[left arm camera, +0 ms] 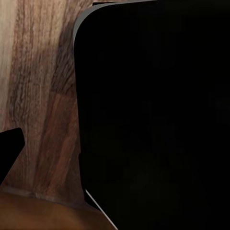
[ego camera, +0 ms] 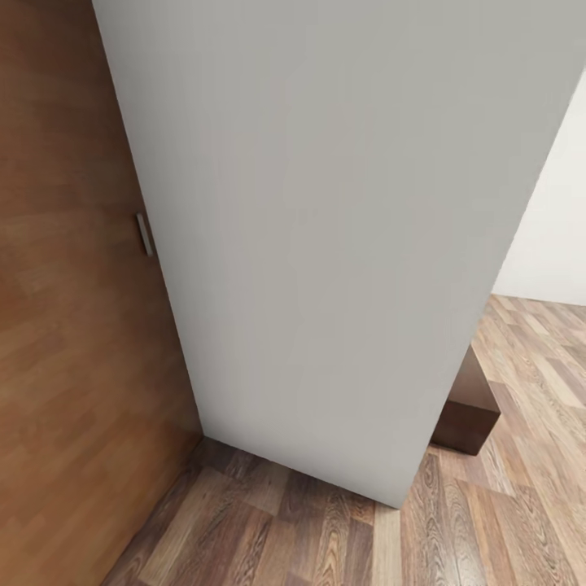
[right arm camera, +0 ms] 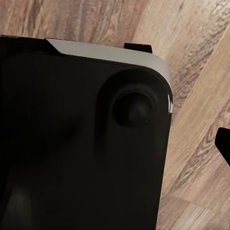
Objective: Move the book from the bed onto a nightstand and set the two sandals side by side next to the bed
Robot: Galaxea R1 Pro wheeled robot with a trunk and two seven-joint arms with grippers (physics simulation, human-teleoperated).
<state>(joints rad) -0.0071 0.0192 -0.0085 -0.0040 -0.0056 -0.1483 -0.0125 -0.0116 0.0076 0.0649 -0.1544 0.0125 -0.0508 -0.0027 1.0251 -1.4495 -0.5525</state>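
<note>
Barely a fingertip (left arm camera: 9, 151) of the left gripper edges into the left wrist view, a black sliver over the floor (left arm camera: 43, 72). A matching dark tip (right arm camera: 224, 143) marks the right gripper in the right wrist view. With one tip visible on each side, it cannot be told whether either pair of fingers stands apart or together, and nothing is seen held in them. Both wrist cameras look down past the robot's own black body (right arm camera: 81, 143) to brown planks, which suggests the arms hang close to the base.

Further out, the head view faces the corner of a grey wall (ego camera: 325, 228) at close range. A brown door (ego camera: 73, 325) with a small metal handle (ego camera: 144, 234) stands to its left. To the right, a dark brown block (ego camera: 468, 415) sits on the floor behind the wall's edge, with a white wall (ego camera: 553, 236) beyond it. Whether the block belongs to the bed cannot be told.

Where the book and the sandals lie cannot be judged from here. The robot appears to be on its way, with no pick-up begun. The next move likely calls for steering the base right, around the grey corner, keeping clear of wall and door until the bed comes into sight.
</note>
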